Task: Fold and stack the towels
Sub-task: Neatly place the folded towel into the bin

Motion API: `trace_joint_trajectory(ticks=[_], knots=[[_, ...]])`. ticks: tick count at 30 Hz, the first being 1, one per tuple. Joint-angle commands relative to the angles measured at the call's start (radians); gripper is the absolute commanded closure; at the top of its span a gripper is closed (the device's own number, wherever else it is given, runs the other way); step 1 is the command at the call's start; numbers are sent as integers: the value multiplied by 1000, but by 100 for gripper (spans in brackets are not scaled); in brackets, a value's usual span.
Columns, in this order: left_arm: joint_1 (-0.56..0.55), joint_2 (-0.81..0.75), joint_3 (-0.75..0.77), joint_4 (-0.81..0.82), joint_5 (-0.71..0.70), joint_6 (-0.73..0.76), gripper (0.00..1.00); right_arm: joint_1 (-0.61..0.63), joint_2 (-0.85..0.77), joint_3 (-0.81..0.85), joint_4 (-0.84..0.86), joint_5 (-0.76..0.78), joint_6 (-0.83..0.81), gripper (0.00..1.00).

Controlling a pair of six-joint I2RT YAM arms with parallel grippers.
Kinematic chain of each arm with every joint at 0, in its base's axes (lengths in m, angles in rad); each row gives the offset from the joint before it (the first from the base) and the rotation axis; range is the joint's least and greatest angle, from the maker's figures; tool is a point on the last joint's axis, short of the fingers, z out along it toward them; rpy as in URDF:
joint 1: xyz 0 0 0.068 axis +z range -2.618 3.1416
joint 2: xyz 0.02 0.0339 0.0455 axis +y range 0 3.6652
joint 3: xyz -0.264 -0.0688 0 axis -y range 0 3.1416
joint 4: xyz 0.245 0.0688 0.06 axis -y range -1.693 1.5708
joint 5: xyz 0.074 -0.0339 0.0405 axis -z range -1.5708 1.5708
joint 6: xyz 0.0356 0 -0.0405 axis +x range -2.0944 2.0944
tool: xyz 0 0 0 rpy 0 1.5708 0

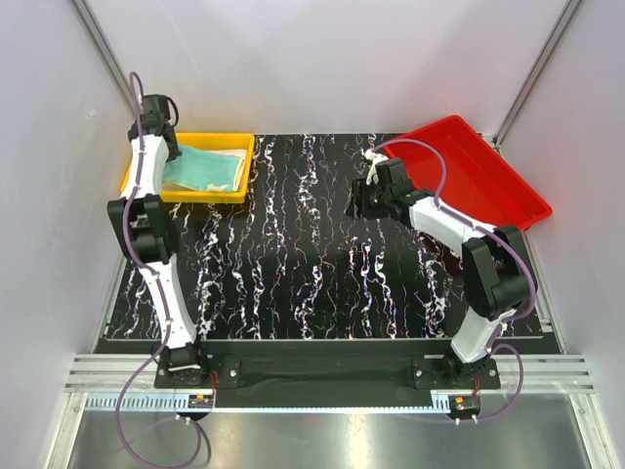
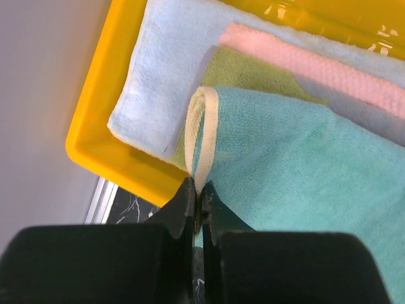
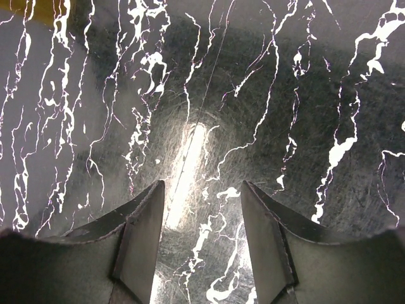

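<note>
My left gripper [image 2: 197, 206] is pressed together, pinching the folded near edge of the teal towel [image 2: 297, 171]. That towel lies on top of the pile in the one yellow tray [image 2: 95, 126], at the table's [image 1: 293, 254] far left corner. My right gripper [image 3: 201, 185] is partly open above the table. I count five towels: teal, light blue [image 2: 158, 82], pink [image 2: 304, 63], green [image 2: 240, 73] and grey [image 2: 354, 107]. The grey is mostly covered, and several are cut off at the right. I cannot tell whether the cream strip at my pinch is a hem or another cloth. One red tray [image 1: 479, 176] sits at the far right corner.

Left hand [image 2: 197, 201], arm outstretched, pinches the teal towel [image 2: 285, 164]; right hand [image 3: 201, 187] hangs open, facing down.
</note>
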Motion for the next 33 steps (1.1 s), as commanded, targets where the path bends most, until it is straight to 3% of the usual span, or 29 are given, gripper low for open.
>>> trace_joint_trajectory(ticks=[1, 5, 7, 8, 10, 12, 13, 14, 18, 20, 22, 27, 33], knots=[[31, 30, 22, 123, 37, 6, 100, -9, 4, 41, 30, -5, -22, 42], [51, 81, 79, 102, 11, -26, 97, -10, 15, 48, 17, -3, -22, 42], [51, 51, 53, 108, -55, -49, 79, -9, 21, 49, 17, 0, -17, 41], [52, 32, 32, 135, -60, -52, 57, -9, 23, 54, 8, 0, -19, 41], [49, -30, -39, 166, -26, -57, 44, -9, 21, 64, -12, 1, -13, 37], [45, -72, -79, 189, 7, -72, 38, -9, 14, 66, -26, 0, -7, 23], [37, -112, -102, 191, 53, -78, 37, -9, 3, 68, -33, 0, -4, 6], [31, -130, -139, 192, 76, -80, 37, -9, -5, 69, -39, 3, -2, 1], [-21, -219, -232, 158, 219, -98, 36, -9, -57, 80, -111, 6, 9, 0], [-55, -293, -322, 151, 333, -118, 29, -9, -83, 107, -177, 6, 21, 0], [-99, -388, -393, 161, 406, -127, 1, -9, -142, 121, -193, -38, 41, 0], [-227, -621, -651, 212, 589, -146, 1, -9, -308, 118, -243, -86, 104, 0], [-383, -922, -854, 241, 739, -149, 1, -9, -457, 88, -380, -77, 177, 0]])
